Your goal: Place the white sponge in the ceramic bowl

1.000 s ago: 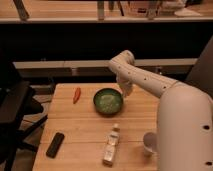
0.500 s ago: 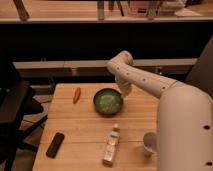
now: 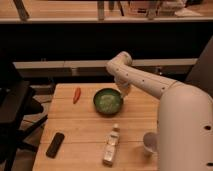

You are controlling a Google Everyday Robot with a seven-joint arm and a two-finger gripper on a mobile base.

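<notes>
Nearest the camera, well in front of the hand and to its right in the view, rises the robot's broad white body (image 3: 186, 131), with a small white cup (image 3: 149, 142) on the desk (image 3: 82, 127) just beside it. A long pale bottle (image 3: 111, 146) lies well in front of the hand, slightly to its left, and a flat black object (image 3: 55, 145) lies farther left, near the desk's front corner. The ceramic bowl (image 3: 107, 101) stands just left of the hand and below it, its mottled green inside showing. The hand (image 3: 123, 93) hangs at the bowl's right rim, at the end of the white arm (image 3: 142, 80). It is closed, but I cannot tell whether it holds anything. The white sponge cannot be made out apart from the pale hand. A small red object (image 3: 77, 94) lies well to the hand's left, beyond the bowl. Behind the hand runs a dark wall.
</notes>
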